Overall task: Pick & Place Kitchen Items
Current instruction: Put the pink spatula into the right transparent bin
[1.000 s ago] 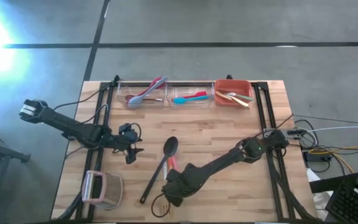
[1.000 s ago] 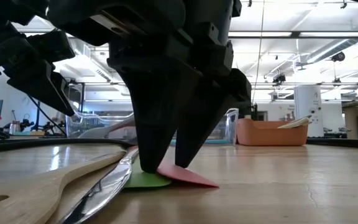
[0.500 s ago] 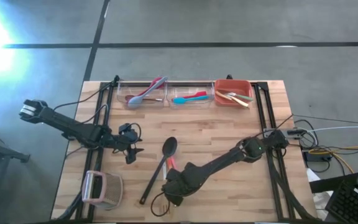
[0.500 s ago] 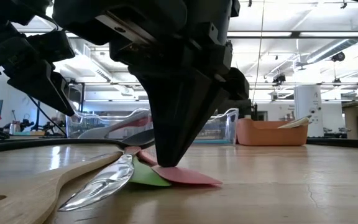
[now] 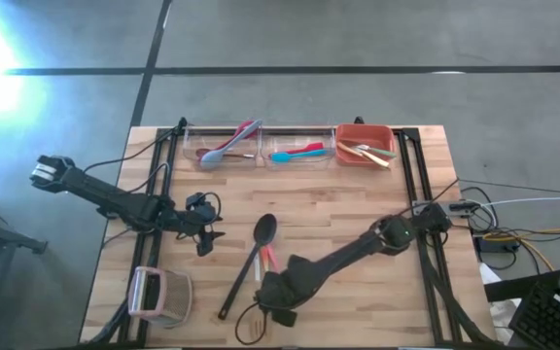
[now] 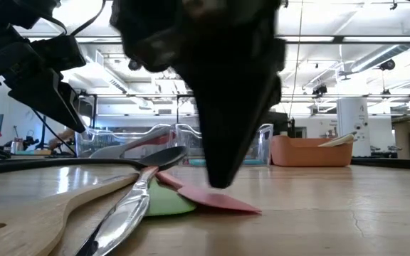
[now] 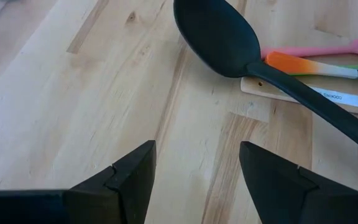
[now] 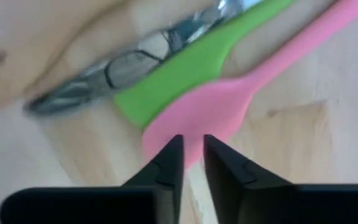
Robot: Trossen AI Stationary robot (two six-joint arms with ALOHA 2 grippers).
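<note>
Several kitchen items lie bunched at the table's near middle: a pink spatula [image 8: 204, 112], a green spatula [image 8: 185, 68], a metal spoon [image 8: 123, 68] and a wooden utensil [image 6: 41, 213]. A black spoon [image 5: 261, 243] lies slanted beside them. My right gripper [image 8: 191, 146] points down just over the near edge of the pink spatula's blade [image 6: 223, 201]. Its fingers stand a narrow gap apart with nothing between them. My left gripper [image 5: 205, 238] waits open at the table's left, clear of the black spoon's bowl [image 7: 219, 37]. My right gripper comes from above, pointing down, over the near edge of the pink spatula's blade [image 8: 166, 140], which lies flat on the table. Blur hides whether the fingertips [image 6: 223, 181] touch the blade: I cannot tell.
Along the far edge stand two clear bins [image 5: 227, 146] [image 5: 297, 148] and an orange bin [image 5: 364, 144], each holding utensils. A boxy pinkish-white handled object [image 5: 158, 295] sits at the near left. Black rails [image 5: 418, 185] run along both sides.
My right gripper shut its fingers down at the pink blade's edge, then rose a little, and a narrow gap opened between the fingers. The pink spatula has slid slightly along the table. The metal spoon has shifted slightly.
</note>
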